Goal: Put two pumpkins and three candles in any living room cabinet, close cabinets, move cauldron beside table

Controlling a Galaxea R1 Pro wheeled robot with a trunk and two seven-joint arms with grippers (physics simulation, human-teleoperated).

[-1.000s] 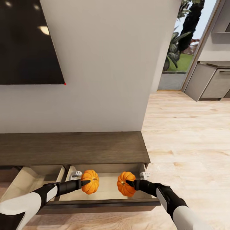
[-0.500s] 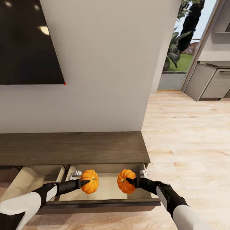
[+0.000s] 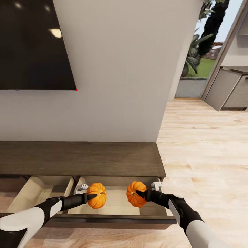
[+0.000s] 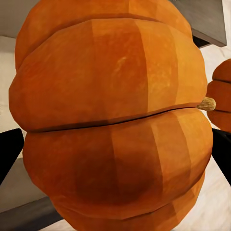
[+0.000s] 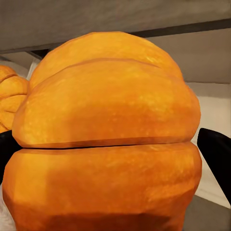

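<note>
Head view, lower centre: each pincer, left (image 3: 92, 197) and right (image 3: 138, 194), clamps a rigid, light-looking ribbed orange pumpkin (image 3: 96, 195) (image 3: 135, 194) across its belly over the open wooden drawer (image 3: 113, 219)

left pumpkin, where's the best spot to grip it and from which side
Across its ribbed belly, coming from the side, as the left end effector does now: the left pumpkin is squat and round, its small stem gives little hold, and the fingers straddle its widest part.

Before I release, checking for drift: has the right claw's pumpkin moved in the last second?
No. The right pumpkin has stayed in the same place in the right claw.
</note>
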